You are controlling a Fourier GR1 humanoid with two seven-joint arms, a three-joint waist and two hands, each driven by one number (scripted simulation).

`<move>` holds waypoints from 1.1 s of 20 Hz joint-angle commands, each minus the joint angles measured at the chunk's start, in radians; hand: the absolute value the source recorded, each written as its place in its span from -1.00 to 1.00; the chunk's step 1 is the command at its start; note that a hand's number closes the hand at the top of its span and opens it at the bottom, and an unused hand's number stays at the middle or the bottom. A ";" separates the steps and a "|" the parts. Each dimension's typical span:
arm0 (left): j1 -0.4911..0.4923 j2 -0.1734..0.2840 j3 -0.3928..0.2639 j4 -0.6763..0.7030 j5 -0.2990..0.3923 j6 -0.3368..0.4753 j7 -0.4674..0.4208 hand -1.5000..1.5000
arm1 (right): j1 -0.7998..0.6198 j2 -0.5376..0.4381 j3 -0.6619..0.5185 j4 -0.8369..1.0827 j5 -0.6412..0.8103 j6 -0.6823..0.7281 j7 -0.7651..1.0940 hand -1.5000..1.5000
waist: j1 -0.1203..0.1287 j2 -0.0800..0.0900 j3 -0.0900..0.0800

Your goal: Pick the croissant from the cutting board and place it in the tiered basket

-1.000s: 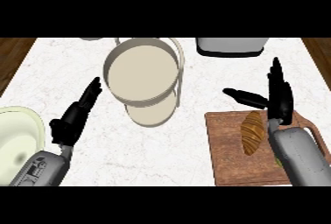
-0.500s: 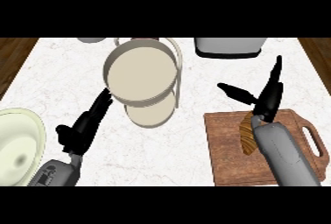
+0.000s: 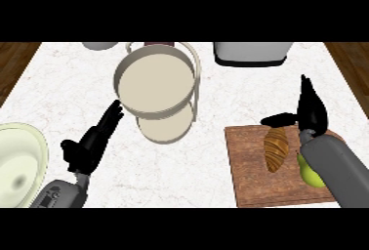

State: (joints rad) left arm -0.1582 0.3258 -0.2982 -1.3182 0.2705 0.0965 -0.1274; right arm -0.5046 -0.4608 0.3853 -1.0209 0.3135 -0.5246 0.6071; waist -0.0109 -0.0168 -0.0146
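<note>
A brown croissant lies lengthwise on the wooden cutting board at the right. My right hand hovers just above the croissant's far end, fingers straight and pointing away, thumb stretched left over the board's far edge; it holds nothing. The tiered basket, cream trays in a beige wire frame, stands at the centre back, its lower tray showing beneath. My left hand is open at the lower left, left of the basket.
A pale green bowl sits at the left edge. A yellow-green fruit lies on the board, partly hidden by my right forearm. A grey appliance stands at the back right, a grey bowl at the back left.
My right hand has slid toward the croissant's far end and sits closer over the board. The left hand has shifted slightly and stays open.
</note>
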 commanded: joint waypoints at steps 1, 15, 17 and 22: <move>0.005 -0.024 -0.011 -0.009 -0.007 0.019 0.005 0.00 | -0.063 -0.075 0.110 -0.002 0.050 0.256 0.238 -1.00 | 0.005 -0.008 -0.001; 0.004 -0.003 0.024 -0.003 0.004 -0.034 0.004 0.00 | -0.229 -0.013 0.153 -0.353 0.037 0.560 0.878 -1.00 | -0.002 0.006 0.012; 0.061 -0.008 0.006 -0.006 -0.020 -0.030 -0.055 0.00 | -0.213 -0.008 0.169 -0.328 0.093 0.546 0.879 -1.00 | 0.002 0.006 0.011; 0.026 -0.038 0.008 0.019 -0.034 -0.003 -0.044 0.00 | -0.138 -0.020 0.150 -0.269 0.069 0.605 0.880 -1.00 | -0.008 0.009 0.012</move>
State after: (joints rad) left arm -0.1420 0.3072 -0.2785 -1.3061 0.2538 0.0830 -0.1539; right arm -0.6590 -0.5109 0.5383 -1.3111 0.3693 0.0361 1.2403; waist -0.0176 -0.0092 -0.0032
